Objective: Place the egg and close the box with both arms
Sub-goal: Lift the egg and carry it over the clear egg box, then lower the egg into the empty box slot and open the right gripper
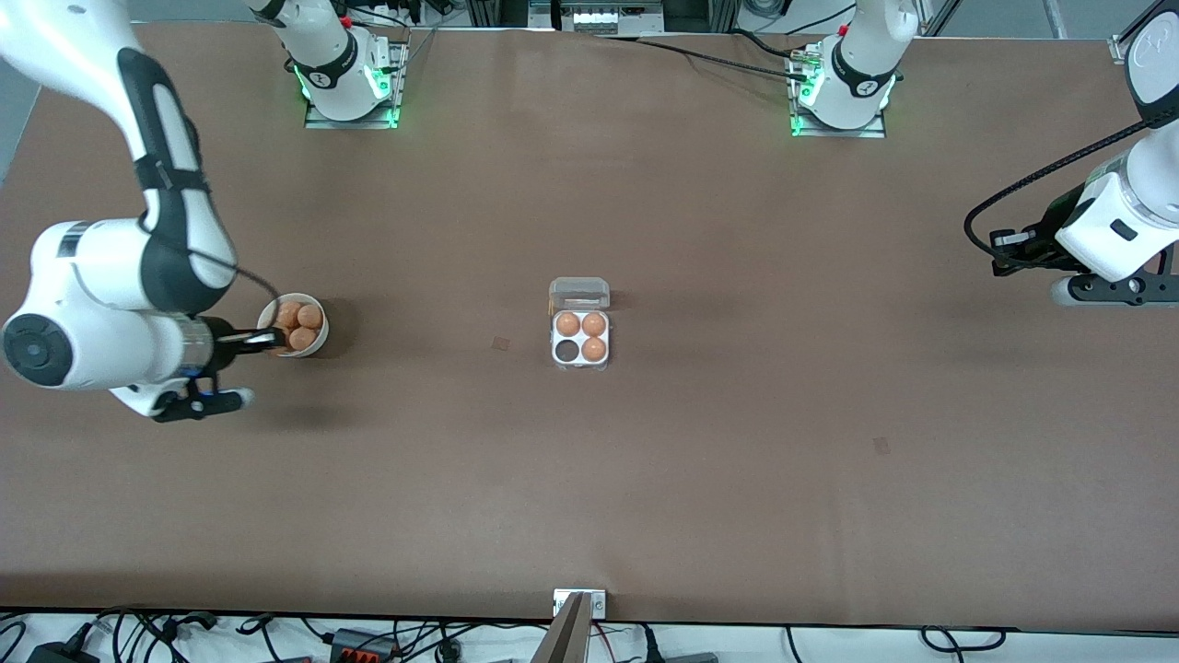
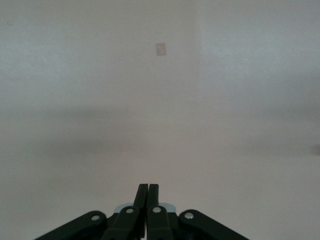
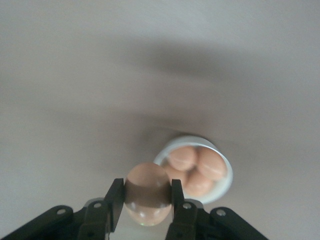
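One egg [image 3: 147, 192] clamped in right end effector [image 3: 146, 201].

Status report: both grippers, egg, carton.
Right gripper shut on light-brown egg, over round white bowl. Left gripper shut, waiting. Clear-plastic egg carton open, one cell empty. Nothing blocking.

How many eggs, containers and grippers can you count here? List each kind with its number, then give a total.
Eggs: 8 showing (3 in the box, 4 in the bowl, and the egg held over the bowl).
Containers: 2 (box, bowl).
Grippers: 2 (right gripper shut on the egg, left gripper shut, waiting over bare table).
Total: 12.
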`<control>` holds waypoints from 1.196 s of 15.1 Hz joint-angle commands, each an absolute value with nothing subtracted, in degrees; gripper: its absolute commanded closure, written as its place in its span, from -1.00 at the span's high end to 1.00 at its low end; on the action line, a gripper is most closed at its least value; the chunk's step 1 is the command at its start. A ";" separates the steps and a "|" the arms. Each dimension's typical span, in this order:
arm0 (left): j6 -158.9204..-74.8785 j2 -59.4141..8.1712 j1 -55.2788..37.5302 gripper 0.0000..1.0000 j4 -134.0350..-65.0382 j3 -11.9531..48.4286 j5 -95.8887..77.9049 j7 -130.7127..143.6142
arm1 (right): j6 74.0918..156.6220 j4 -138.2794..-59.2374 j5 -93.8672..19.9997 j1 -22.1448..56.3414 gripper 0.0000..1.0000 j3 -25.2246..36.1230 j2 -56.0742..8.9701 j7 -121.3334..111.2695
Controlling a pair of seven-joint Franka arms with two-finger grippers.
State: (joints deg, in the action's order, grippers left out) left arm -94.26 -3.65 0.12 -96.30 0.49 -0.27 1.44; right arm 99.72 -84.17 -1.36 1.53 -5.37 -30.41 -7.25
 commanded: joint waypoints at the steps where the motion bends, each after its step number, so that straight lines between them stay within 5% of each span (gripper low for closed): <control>1: -92.72 -4.57 0.53 -0.94 -94.31 0.79 -1.05 0.09 | 102.11 -80.08 -1.67 5.70 -1.00 -7.29 -31.46 -6.34; 18: -89.92 -5.19 -0.09 -0.99 -92.99 0.79 -1.23 -0.26 | 130.24 -79.89 -1.41 29.61 -1.00 -7.29 -41.39 27.32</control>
